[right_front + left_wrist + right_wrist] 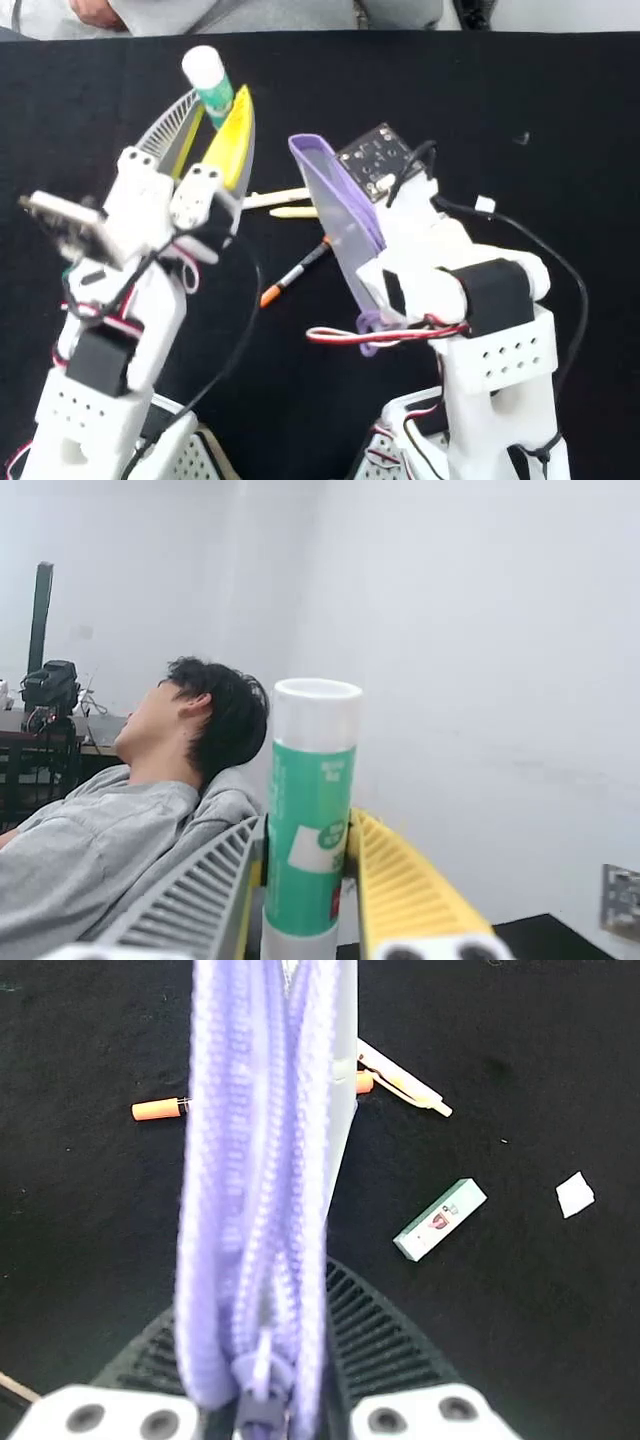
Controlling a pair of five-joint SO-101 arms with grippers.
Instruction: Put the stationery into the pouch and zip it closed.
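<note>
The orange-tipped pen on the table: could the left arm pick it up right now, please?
Probably not yet: the left gripper is shut on the glue stick, so its jaws are occupied, though the pen lies uncovered nearby.

We see a green glue stick (208,82) with a white cap, upright and lifted in the left gripper (218,100). A lavender pouch (335,215) is held up on edge, while an orange-capped pen (295,272), two cream pens (280,200) and a green-and-white eraser (440,1219) lie flat nearby.
</note>
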